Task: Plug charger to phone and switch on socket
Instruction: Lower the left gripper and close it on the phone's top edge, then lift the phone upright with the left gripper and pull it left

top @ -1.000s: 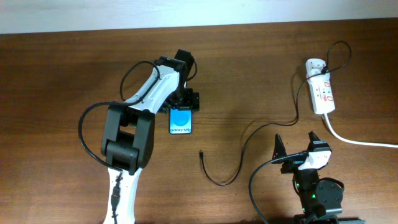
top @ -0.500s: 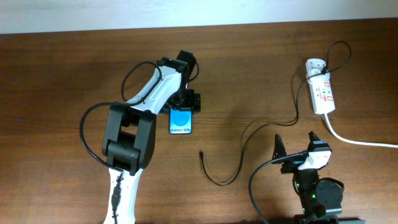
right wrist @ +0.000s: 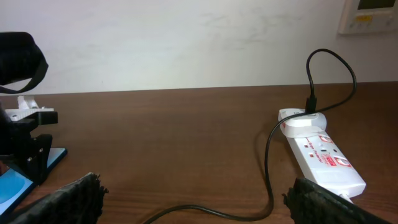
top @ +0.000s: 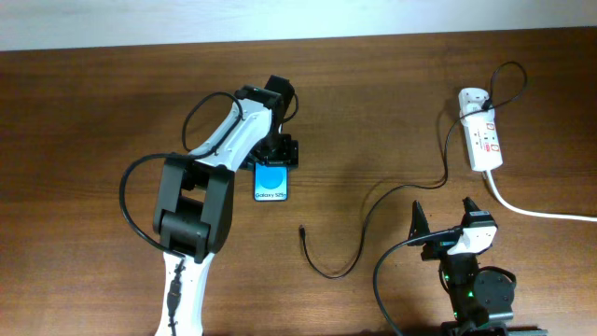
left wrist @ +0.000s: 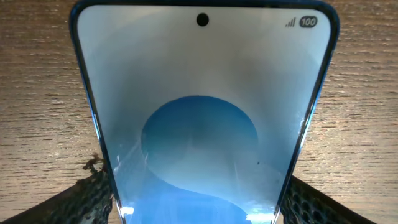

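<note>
Only the left jaws have shifted since the earlier frame: the left hand [top: 276, 151] is closing on the Galaxy phone's sides (screen up on the surface [top: 93, 112]); the right hand [top: 444, 211] gapes wide, the charger plug [top: 302, 230] lying loose between them.

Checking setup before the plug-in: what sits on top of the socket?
A white adapter sits on the far end of the socket, the charger cable looping from it. Its pins and that outlet are covered.
</note>
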Controlling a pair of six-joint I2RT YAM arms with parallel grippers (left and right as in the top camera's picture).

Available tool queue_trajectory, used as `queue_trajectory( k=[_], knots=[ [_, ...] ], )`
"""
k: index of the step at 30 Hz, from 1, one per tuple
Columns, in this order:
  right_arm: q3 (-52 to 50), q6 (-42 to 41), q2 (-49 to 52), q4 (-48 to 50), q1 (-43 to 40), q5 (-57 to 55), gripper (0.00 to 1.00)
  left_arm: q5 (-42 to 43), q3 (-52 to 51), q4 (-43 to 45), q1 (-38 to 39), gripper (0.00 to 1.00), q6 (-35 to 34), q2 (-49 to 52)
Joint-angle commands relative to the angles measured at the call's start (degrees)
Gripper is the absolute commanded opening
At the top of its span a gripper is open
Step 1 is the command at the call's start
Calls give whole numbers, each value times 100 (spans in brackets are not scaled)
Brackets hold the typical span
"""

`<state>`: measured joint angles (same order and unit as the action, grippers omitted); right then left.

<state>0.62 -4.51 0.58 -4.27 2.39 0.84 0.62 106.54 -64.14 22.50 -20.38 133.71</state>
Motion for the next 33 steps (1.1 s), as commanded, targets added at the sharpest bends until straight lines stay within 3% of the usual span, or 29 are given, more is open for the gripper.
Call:
queue_trajectory(
  k=[1, 3, 14, 21, 24, 26, 29, 33],
  knots=[
    [-31, -17, -37, -28, -22, -68, 98, 2, -181, 2, 22, 86, 70, 138],
    [-31, -17, -37, -28, -22, -70, 98, 2, -181, 0, 22, 78, 70, 138],
    [-31, -20, -37, -28, -22, -70, 98, 9, 341, -391, 22, 77, 68, 127],
    [-31, -17, -37, -28, -22, -68, 98, 557, 737, -820, 4, 76, 74, 125],
    [-31, -20, -37, -28, -22, -70, 98, 1349, 828, -1040, -59, 77, 79, 125],
    [-31, -20, -37, -28, -22, -70, 98, 2756, 828, -1102, -175, 75, 737, 125],
    [-31, -20, -37, -28, -22, -70, 98, 4242, 828, -1165, -352, 75, 1126, 125],
    [-31, -20, -37, -28, -22, -68, 98, 6850, 826, -1161, -706, 75, 1300, 125]
  ],
)
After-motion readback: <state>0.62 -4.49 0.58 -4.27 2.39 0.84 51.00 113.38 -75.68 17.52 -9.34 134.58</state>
